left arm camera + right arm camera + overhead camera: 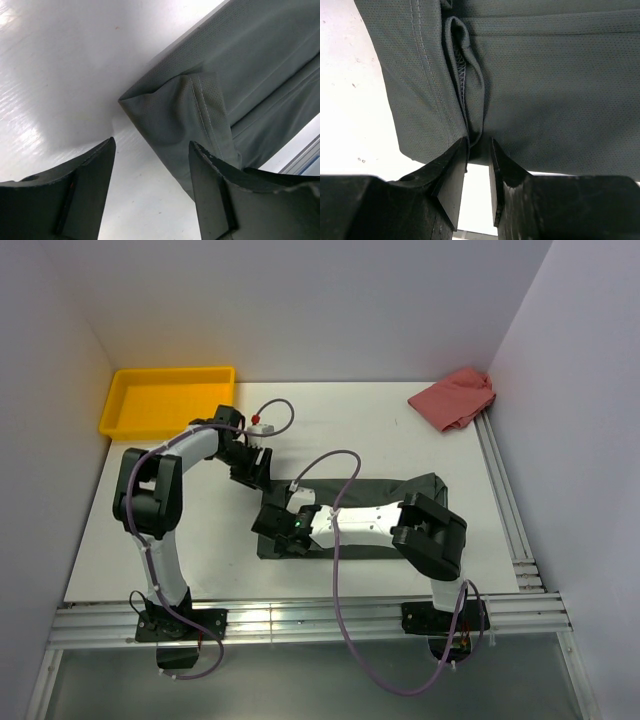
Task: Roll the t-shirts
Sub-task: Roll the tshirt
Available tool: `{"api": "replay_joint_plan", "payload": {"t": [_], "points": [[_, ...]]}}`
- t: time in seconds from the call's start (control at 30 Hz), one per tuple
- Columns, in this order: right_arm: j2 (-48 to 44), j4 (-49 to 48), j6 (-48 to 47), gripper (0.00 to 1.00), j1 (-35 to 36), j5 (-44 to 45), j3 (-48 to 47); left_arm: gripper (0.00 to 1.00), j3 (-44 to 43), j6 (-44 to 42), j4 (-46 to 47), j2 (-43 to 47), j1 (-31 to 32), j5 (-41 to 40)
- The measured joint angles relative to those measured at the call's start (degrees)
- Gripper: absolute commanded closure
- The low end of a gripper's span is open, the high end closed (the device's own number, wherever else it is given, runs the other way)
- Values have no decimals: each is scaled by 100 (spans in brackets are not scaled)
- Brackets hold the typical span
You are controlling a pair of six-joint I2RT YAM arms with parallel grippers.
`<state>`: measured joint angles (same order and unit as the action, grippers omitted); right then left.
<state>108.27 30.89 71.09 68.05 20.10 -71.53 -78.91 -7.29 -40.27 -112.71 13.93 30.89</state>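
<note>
Right jaws: right gripper (479,142) nearly together, tips beside a raised fold at the shirt (545,90) edge, nothing nipped yet.
Left jaws: left gripper (152,145) spread wide, nothing held.
Shirt: folded into a long strip, flat on the table (60,75). It spreads ahead of the right jaws. One corner lies just ahead of the left jaws, its edge passing behind one finger.
Risk 1: roll skews into a cone, if only one corner of this end is gripped.
Risk 2: shallow tip grip slips off the fold under pull.
Risk 3: left fingers catch one layer only.
Right arm: stretched low along the strip.
Left arm: elbow high, wrist tipped down toward the corner.
</note>
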Motion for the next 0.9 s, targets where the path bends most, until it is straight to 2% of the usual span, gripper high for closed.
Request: {"api": "replay_joint_plan", "payload": {"t": [0.37,0.63,0.9], "points": [[140,-37,-7,71,0,-26,-26,43,55,122,76,-223,-74,396],[140,407,-28,60,2,136,-356,69,50,361,105,-372,-98,599],[138,1088,-105,58,103,490,-1281,93,59,584,109,-382,-98,525]]}}
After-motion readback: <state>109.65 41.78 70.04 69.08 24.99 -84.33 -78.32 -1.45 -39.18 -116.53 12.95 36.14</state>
